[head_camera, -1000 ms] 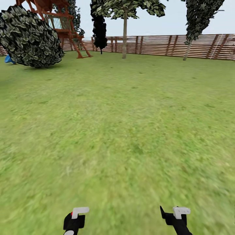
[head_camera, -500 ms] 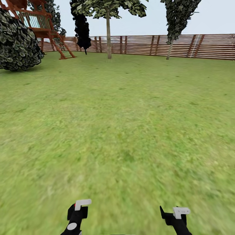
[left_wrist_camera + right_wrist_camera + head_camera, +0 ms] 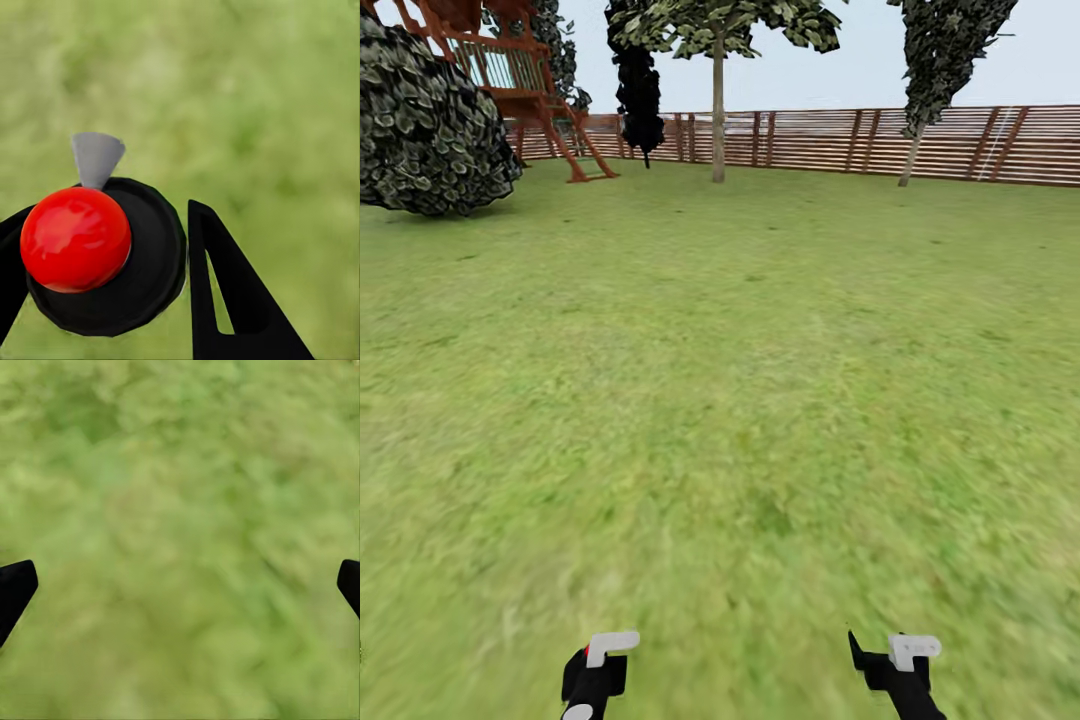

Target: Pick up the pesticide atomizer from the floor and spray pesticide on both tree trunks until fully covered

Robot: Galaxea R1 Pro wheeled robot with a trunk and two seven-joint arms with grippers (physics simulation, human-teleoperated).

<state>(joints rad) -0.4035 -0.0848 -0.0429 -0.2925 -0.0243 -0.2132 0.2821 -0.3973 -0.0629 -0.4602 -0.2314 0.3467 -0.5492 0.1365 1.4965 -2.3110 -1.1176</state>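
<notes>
My left gripper (image 3: 598, 662) looks clenched on the pesticide atomizer (image 3: 154, 259): in the left wrist view its round black body, with a red knob and a short grey spout on top, sits between my two dark fingers (image 3: 225, 300), close against both. I see it end-on, so its long axis runs roughly along my fingers; which way the spout faces relative to the trees I cannot tell. My right gripper (image 3: 905, 655) is spread wide and empty, its fingertips at opposite edges of the right wrist view over blurred grass. Both hands hang low in front of me above the floor (image 3: 740, 420), which here is open lawn. The trees stand far ahead by the wooden fence (image 3: 820, 140): one tree trunk (image 3: 717, 120) about straight ahead, slightly towards my left, another (image 3: 908, 160) off to my right. A round bush (image 3: 430, 130) and a red play frame (image 3: 520, 70) lie far left. I judge the next job is driving forward, since both trunks are well out of spraying range.
</notes>
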